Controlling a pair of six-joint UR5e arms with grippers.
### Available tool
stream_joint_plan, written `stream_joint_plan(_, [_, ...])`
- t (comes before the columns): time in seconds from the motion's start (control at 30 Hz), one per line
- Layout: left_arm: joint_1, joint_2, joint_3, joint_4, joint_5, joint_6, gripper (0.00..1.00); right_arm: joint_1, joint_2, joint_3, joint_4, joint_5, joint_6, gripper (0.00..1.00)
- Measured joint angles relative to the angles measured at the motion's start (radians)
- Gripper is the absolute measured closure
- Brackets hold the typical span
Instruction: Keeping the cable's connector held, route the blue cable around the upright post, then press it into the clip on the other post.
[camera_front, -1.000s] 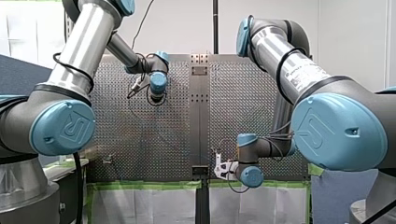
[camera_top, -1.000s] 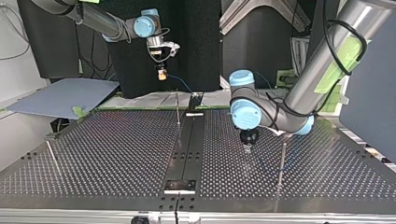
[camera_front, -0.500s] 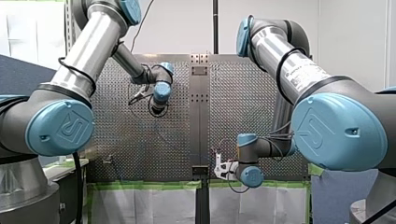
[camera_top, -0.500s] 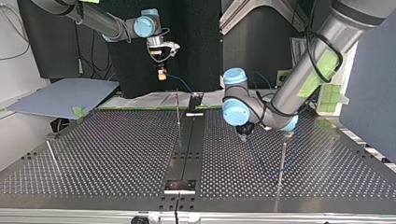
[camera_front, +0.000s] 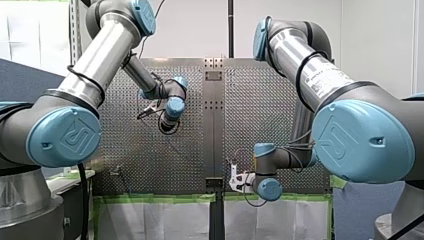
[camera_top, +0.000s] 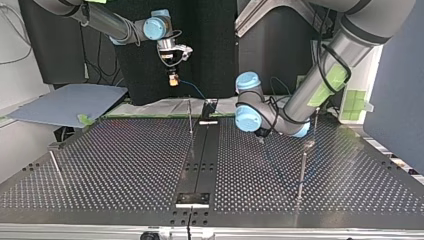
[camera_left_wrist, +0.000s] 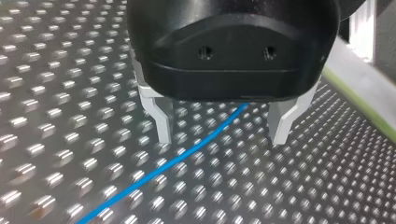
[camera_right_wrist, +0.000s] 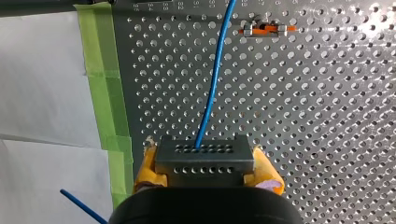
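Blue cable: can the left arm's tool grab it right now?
Probably yes. In the left wrist view my left tool is open, and the blue cable runs along the perforated table between its fingers, with nothing in the way. It may need to drop lower first.

The blue cable (camera_right_wrist: 212, 84) is thin and plain. It leaves the connector (camera_right_wrist: 204, 156), a small grey block with rows of holes, which is pinched between the yellow pads of my right gripper (camera_right_wrist: 206, 168) near the table's taped edge. From there the cable runs straight out over the perforated plate (camera_right_wrist: 327, 116). It passes just beside a small orange-and-metal piece (camera_right_wrist: 268, 31), possibly the clip, though I can't be sure from this angle.

In the left wrist view the cable crosses slantwise, low over the plate, between the spread metal fingers of my left gripper (camera_left_wrist: 220, 140), touching neither.

In the top view one thin upright post (camera_top: 190, 117) stands by the centre strip (camera_top: 200, 165), towards the far edge. Another post (camera_top: 301, 172) stands at the view's right.
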Motion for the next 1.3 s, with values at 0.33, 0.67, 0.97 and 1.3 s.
stream_joint_plan(0.33, [-0.011, -0.079, 0.0, -0.006, -0.007, -0.02, 0.0, 0.0, 0.0, 0.0, 0.002, 0.0, -0.001, 1.0])
stream_joint_plan(0.67, [-0.016, -0.117, 0.0, -0.008, 0.016, -0.076, 0.0, 0.0, 0.0, 0.0, 0.004, 0.0, -0.003, 1.0])
stream_joint_plan(0.97, [-0.016, -0.153, 0.0, 0.024, 0.072, -0.152, 0.0, 0.001, 0.0, 0.0, 0.002, 0.0, -0.003, 1.0])
stream_joint_plan(1.3, [-0.021, -0.204, 0.0, 0.059, 0.155, -0.236, 0.0, 0.005, 0.0, 0.0, 0.007, 0.0, -0.005, 1.0])
